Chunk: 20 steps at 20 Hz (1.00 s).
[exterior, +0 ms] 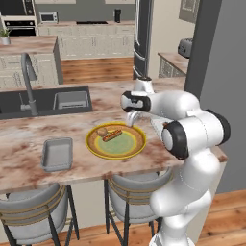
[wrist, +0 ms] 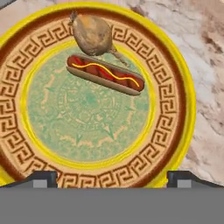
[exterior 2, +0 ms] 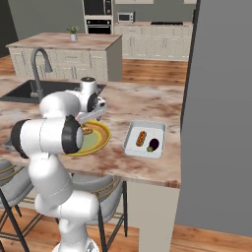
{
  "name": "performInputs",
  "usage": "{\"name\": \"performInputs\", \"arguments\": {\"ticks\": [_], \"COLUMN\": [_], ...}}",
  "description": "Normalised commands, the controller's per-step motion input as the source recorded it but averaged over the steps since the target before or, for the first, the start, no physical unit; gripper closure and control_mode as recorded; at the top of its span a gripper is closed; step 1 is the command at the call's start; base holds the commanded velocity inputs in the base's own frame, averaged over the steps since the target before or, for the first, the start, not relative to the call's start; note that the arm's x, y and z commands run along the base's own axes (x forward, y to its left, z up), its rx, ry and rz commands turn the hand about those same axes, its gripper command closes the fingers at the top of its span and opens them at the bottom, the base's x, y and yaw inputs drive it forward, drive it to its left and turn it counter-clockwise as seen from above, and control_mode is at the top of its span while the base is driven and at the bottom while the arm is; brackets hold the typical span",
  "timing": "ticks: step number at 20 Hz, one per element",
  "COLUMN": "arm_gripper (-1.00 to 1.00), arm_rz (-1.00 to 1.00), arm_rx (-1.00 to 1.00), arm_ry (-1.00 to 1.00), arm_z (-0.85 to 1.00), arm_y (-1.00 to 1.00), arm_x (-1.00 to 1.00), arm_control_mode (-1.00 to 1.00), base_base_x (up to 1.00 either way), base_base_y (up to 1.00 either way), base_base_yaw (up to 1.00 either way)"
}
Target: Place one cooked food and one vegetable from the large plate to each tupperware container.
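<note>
Hot dog (wrist: 104, 74) beside round tan vegetable (wrist: 92, 35), near far rim of large plate (wrist: 175, 144). Probably light, soft, squashable; best pinched across bun's middle. Gripper (wrist: 112, 177) spread wide, empty, hovering over plate.

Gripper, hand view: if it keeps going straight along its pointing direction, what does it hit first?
Most likely the pale green centre of the large yellow-rimmed round plate, on a bare patch. The open gripper points there, short of the hot dog in a tan bun and the round tan-brown vegetable. Depth is unclear.
</note>
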Motion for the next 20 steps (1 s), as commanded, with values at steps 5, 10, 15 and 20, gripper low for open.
{"name": "performInputs", "arguments": {"ticks": [5, 10, 15, 20], "arm_gripper": [-1.00, -1.00, -1.00, -1.00], "arm_rz": [0.74, 0.78, 0.85, 0.21], "arm_rx": [-0.01, -0.05, -0.20, -0.01], "arm_ry": [-0.13, -0.19, 0.03, -0.07], "arm_z": [-0.22, -0.21, -0.36, -0.24], "arm_y": [0.48, 0.29, 0.01, -0.20], "arm_x": [0.27, 0.29, 0.09, 0.28], "arm_control_mode": [-1.00, -1.00, -1.00, -1.00], "base_base_x": [0.00, 0.00, 0.00, 0.00], "base_base_y": [0.00, 0.00, 0.00, 0.00], "base_base_yaw": [0.00, 0.00, 0.00, 0.00]}}
